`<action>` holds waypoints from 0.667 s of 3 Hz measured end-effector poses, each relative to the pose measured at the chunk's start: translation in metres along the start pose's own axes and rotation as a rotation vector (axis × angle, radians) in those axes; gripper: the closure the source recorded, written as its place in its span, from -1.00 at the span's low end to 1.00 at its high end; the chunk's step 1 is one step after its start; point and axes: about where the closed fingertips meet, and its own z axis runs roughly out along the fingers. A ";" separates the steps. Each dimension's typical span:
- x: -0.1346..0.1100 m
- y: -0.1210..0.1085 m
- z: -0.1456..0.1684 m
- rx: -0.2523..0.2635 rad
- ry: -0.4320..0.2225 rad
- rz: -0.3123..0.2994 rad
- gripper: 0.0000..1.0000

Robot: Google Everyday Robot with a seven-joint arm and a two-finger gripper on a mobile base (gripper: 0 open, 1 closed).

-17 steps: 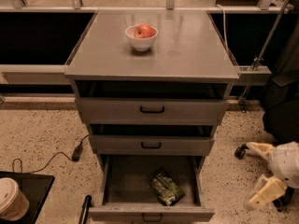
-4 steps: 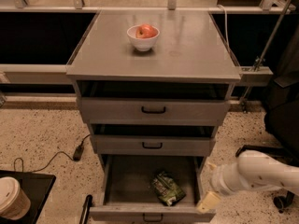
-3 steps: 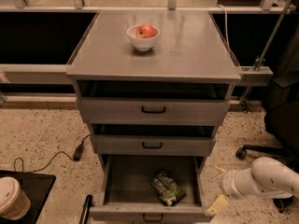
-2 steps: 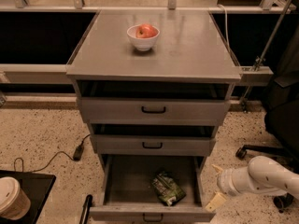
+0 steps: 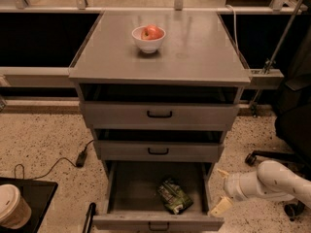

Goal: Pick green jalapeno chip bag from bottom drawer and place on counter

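Note:
The green jalapeno chip bag (image 5: 174, 196) lies crinkled on the floor of the open bottom drawer (image 5: 127, 192), toward its front right. My gripper (image 5: 221, 190) hangs just outside the drawer's right wall, level with the bag and to its right, on the white arm (image 5: 272, 182) coming in from the right edge. Its two pale fingers are spread apart and hold nothing. The grey counter (image 5: 194, 42) tops the cabinet above.
A white bowl (image 5: 148, 40) with a red apple (image 5: 152, 32) stands on the counter, back centre. The two upper drawers (image 5: 159, 114) stand slightly out. A paper cup (image 5: 12, 212) on a black tray is at lower left. A cable (image 5: 58, 164) lies on the floor. A dark chair base (image 5: 282, 130) is at right.
My arm swung in from the far right to the drawer's right side, then drew back slightly. The bag, bowl and drawers have not moved.

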 end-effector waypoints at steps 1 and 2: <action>-0.031 -0.007 0.047 -0.100 -0.195 -0.003 -1.00; -0.066 -0.037 0.081 -0.106 -0.331 0.011 -1.00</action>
